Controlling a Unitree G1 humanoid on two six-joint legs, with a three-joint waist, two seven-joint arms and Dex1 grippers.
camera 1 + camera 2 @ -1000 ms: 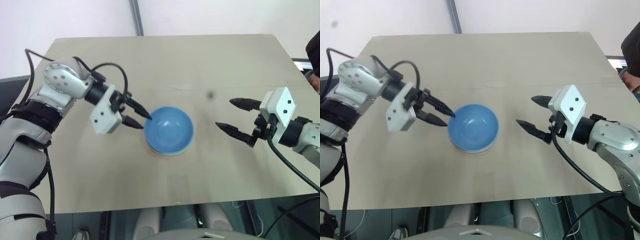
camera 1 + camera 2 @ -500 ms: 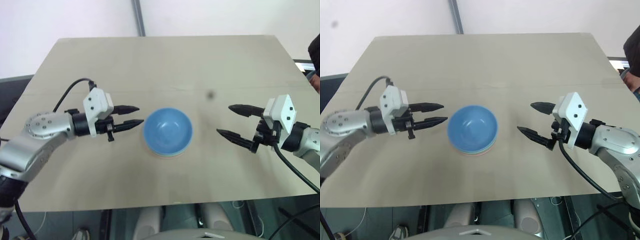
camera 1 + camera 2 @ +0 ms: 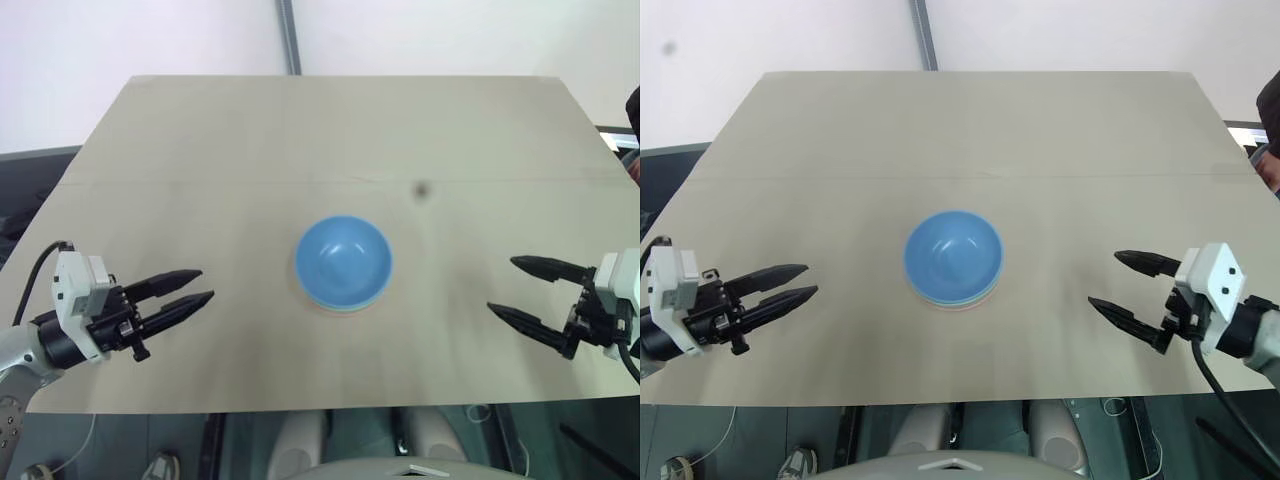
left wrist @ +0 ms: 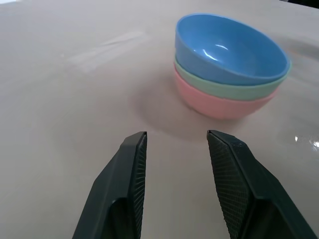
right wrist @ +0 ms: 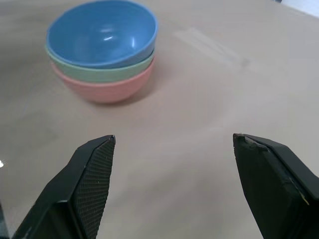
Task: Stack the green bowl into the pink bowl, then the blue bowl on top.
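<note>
Blue bowl tops the green bowl and pink bowl mid-counter. Left end effector and right end effector wait near the side edges, fingers apart, gripping nothing.

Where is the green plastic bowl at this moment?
The round mint-green plastic bowl sits nested between the salmon-pink plastic bowl under it and the sky-blue plastic bowl on top, near the middle of the beige table, between the two grippers.
</note>
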